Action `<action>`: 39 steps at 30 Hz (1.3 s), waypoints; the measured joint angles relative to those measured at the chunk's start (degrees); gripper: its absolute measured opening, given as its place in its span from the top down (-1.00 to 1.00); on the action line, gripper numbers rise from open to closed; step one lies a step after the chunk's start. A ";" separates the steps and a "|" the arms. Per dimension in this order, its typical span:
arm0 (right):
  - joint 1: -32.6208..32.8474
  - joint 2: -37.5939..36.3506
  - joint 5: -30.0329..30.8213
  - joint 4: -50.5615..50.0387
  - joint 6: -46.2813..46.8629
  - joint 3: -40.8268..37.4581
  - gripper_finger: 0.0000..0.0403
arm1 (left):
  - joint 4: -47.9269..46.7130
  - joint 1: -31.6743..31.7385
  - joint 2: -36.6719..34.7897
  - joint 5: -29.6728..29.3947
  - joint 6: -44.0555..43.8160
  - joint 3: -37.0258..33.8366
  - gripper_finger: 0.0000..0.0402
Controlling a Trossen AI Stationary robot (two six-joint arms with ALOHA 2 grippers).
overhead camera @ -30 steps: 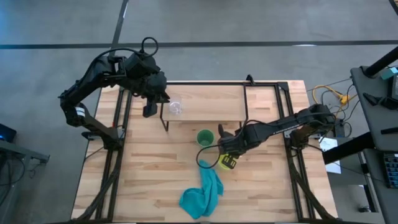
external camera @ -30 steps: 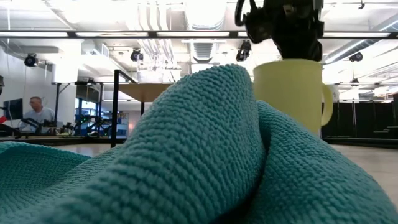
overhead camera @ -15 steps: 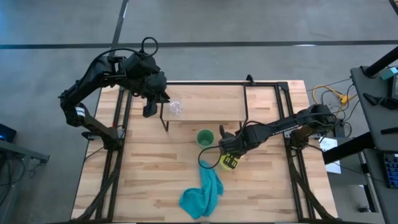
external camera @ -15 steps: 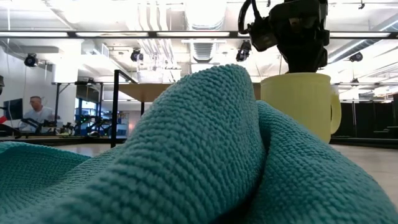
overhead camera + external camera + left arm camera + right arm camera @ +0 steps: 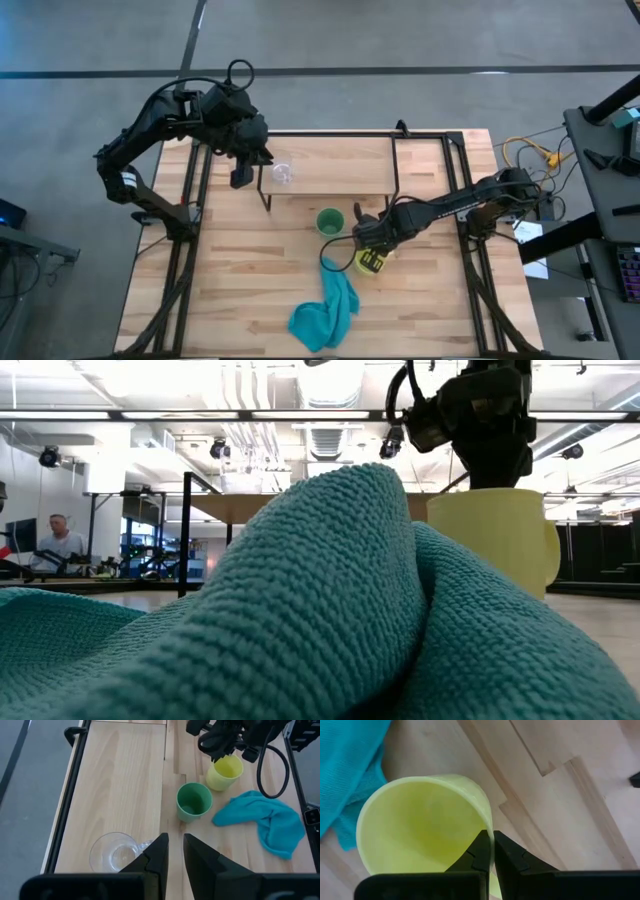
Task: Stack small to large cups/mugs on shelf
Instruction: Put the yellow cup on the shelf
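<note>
Yellow mug (image 5: 368, 262) sat on the table beside the teal cloth (image 5: 326, 309), just past the green cup (image 5: 330, 222), with the right gripper (image 5: 491, 854) pinched closed on its rim, probably to carry it to the shelf (image 5: 330, 166). Glass cup (image 5: 282, 172) was already on the shelf; the left gripper (image 5: 173, 851) hovered nearby, slightly parted and empty.

On the desk (image 5: 230, 300), the right gripper (image 5: 368, 258) sits on the yellow mug (image 5: 366, 262), just beside the green cup (image 5: 330, 222) and teal cloth (image 5: 325, 310). The left gripper (image 5: 240, 178) hangs beside the clear glass cup (image 5: 283, 172) on the shelf (image 5: 340, 165).
</note>
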 joint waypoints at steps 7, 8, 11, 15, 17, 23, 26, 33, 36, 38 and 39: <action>0.00 0.00 0.00 0.55 -0.04 0.00 0.96 | -0.04 -0.02 0.00 0.00 -1.07 0.00 0.77; 0.00 0.00 0.00 0.67 -0.04 -0.06 0.96 | -0.04 -0.02 0.00 0.00 -1.07 0.00 0.77; 0.00 0.00 0.00 0.85 -0.07 -0.64 0.96 | -0.06 -0.02 0.00 0.00 -1.09 0.00 0.77; 0.00 -0.23 0.00 1.29 -0.04 -1.86 0.96 | -0.08 -0.02 0.00 0.00 -1.09 0.00 0.77; -0.01 -0.32 -0.15 1.36 -0.01 -2.31 0.96 | -0.10 -0.03 0.00 0.00 -1.09 0.00 0.77; 0.00 -0.25 -1.48 2.78 0.17 -2.42 0.96 | -0.24 -0.07 0.00 0.00 -1.09 0.00 0.77; 0.02 -0.10 -1.46 2.96 0.09 -1.78 0.96 | -0.24 -0.07 0.00 0.00 -1.05 0.00 0.77; 0.00 0.04 -1.03 1.81 -0.11 1.84 0.96 | -0.22 -0.04 0.00 0.00 -1.03 0.00 0.77; 0.00 0.04 -1.01 -0.57 -0.89 4.50 0.96 | -0.22 -0.04 0.00 0.00 -1.00 0.00 0.77; -0.02 0.04 -0.99 -2.15 -1.81 7.04 0.96 | -0.22 -0.04 -0.01 0.00 -1.01 0.00 0.77; -0.02 0.04 -0.95 -3.40 -2.49 8.38 0.96 | -0.19 -0.04 0.00 0.00 -1.02 0.00 0.77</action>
